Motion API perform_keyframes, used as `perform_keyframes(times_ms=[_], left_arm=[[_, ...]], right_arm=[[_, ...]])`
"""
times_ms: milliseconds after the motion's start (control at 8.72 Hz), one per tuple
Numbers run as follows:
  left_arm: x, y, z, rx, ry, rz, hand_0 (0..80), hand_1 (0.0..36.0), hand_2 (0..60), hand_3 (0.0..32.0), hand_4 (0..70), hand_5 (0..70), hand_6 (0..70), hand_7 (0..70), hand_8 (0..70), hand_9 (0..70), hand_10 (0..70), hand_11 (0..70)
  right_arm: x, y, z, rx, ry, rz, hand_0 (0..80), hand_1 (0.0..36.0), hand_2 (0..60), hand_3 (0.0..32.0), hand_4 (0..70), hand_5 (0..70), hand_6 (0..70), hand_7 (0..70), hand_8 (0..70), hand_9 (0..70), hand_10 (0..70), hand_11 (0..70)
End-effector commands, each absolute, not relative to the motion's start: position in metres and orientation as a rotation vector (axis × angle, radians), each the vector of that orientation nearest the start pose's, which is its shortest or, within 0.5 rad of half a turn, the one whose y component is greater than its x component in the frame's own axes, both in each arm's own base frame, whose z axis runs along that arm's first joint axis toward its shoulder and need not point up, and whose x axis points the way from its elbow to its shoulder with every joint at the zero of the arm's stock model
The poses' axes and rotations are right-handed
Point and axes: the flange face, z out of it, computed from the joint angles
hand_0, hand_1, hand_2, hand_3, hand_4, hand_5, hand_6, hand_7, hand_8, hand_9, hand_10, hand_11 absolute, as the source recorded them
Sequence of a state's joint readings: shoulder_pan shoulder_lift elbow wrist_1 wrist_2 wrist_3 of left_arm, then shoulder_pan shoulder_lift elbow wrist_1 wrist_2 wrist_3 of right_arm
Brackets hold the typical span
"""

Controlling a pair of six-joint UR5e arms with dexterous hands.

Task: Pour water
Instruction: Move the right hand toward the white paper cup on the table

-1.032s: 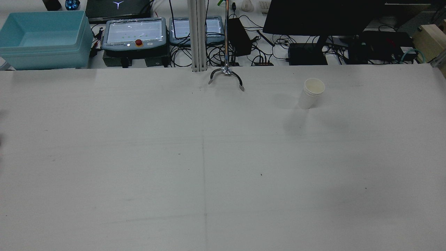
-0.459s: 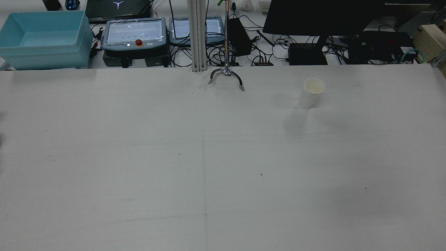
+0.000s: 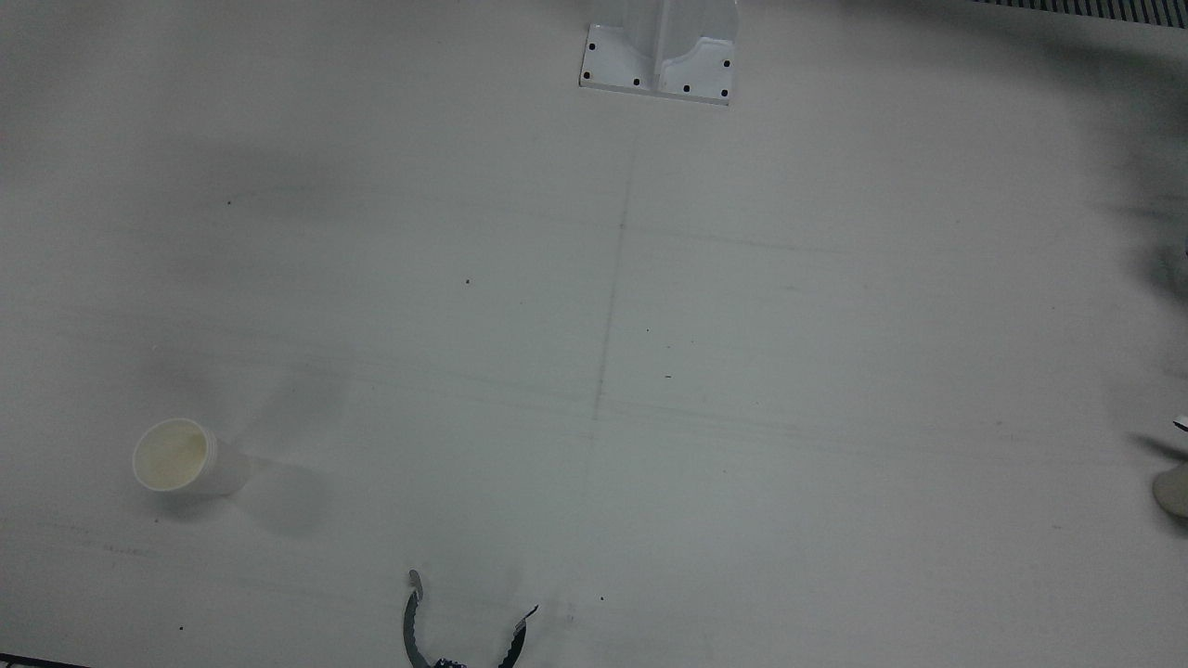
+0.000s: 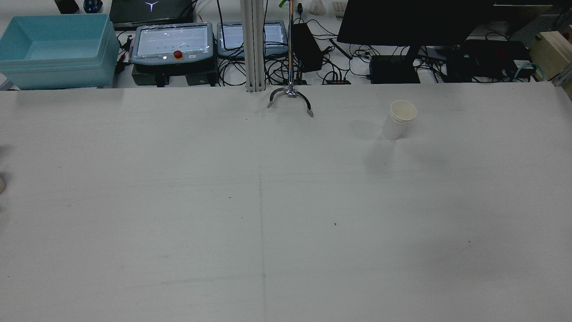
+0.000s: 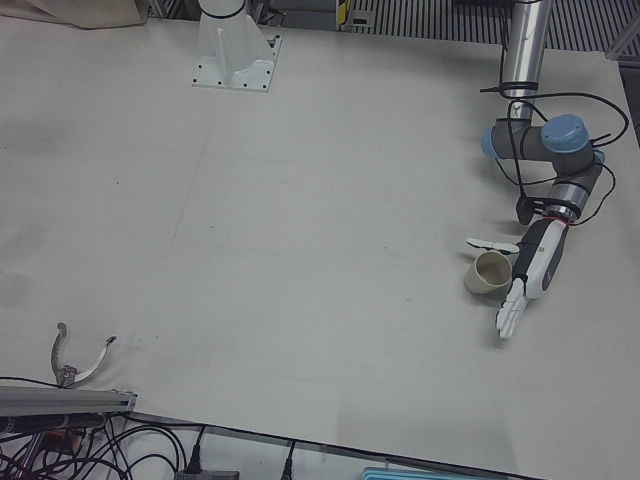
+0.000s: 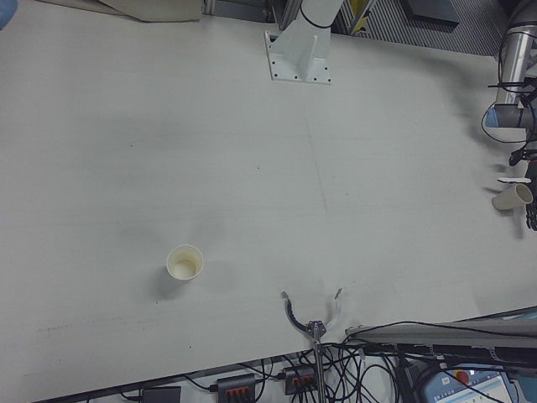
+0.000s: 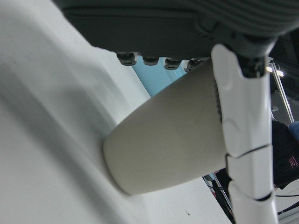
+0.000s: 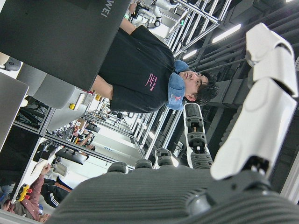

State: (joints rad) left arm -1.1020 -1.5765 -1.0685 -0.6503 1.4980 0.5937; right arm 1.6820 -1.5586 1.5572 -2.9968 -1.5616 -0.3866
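Note:
A beige paper cup is well in from the table's edge on my left arm's side, cradled in my left hand between the thumb and the fairly straight fingers. In the left hand view this cup lies against the palm, its base touching the table, with one finger along its side. Only slivers of it show in the front view and the rear view. A second, white paper cup stands alone on the right arm's side. My right hand is raised toward the room with its fingers spread and nothing in it.
A metal stand with a claw-shaped foot sits at the table's far edge. Behind it are a teal bin, teach pendants, cables and a monitor. A white pedestal is bolted to the table. A person stands beyond the right hand.
A pale sliver of the held cup has come into the rear view at the left edge, where earlier only a dark shadow showed. The white cup has not moved.

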Motion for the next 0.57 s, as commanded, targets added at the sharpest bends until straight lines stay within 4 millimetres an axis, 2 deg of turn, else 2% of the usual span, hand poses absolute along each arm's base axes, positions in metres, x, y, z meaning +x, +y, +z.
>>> perform_keyframes(times_ms=[0, 115, 229, 344, 459], left_arm=[[0.0838, -0.4765, 0.8564, 0.189, 2.004, -1.521, 55.2, 20.6, 0.4, 0.0, 11.1, 5.1, 0.0, 3.4, 0.0, 0.0, 1.8, 4.8], [0.0839, -0.4766, 0.8561, 0.188, 2.003, -1.523, 53.9, 19.0, 4.0, 0.0, 27.0, 11.8, 0.0, 4.7, 0.0, 0.0, 2.6, 5.5], [0.0838, -0.4769, 0.8555, 0.188, 1.999, -1.528, 53.3, 16.9, 7.1, 0.0, 50.7, 24.3, 2.2, 9.3, 0.0, 0.4, 4.1, 7.0], [0.0843, -0.4777, 0.8536, 0.186, 1.998, -1.530, 53.5, 14.6, 4.3, 0.0, 67.1, 33.4, 5.5, 14.6, 0.1, 2.0, 5.3, 8.3], [0.0842, -0.4775, 0.8536, 0.181, 1.990, -1.539, 55.9, 15.0, 1.0, 0.0, 68.1, 33.1, 7.1, 16.8, 1.9, 5.3, 5.6, 8.9]], right_arm=[[0.1875, -0.4930, 0.6734, -0.624, 2.436, -2.163, 45.5, 14.0, 22.2, 1.4, 13.4, 15.0, 3.1, 8.8, 0.0, 0.3, 0.0, 0.0], [0.1868, -0.4933, 0.6734, -0.623, 2.437, -2.164, 45.5, 14.0, 22.2, 1.2, 13.4, 14.9, 3.1, 8.9, 0.0, 0.3, 0.0, 0.0], [0.1867, -0.4933, 0.6734, -0.623, 2.437, -2.164, 45.5, 13.9, 22.2, 1.2, 13.6, 14.8, 3.1, 8.8, 0.0, 0.3, 0.0, 0.0], [0.1868, -0.4934, 0.6732, -0.623, 2.439, -2.162, 45.5, 13.9, 22.3, 1.2, 13.4, 15.1, 3.1, 8.7, 0.0, 0.3, 0.0, 0.0], [0.1875, -0.4931, 0.6732, -0.625, 2.438, -2.161, 45.6, 14.0, 22.2, 1.2, 13.3, 15.3, 3.1, 8.7, 0.0, 0.3, 0.0, 0.0]])
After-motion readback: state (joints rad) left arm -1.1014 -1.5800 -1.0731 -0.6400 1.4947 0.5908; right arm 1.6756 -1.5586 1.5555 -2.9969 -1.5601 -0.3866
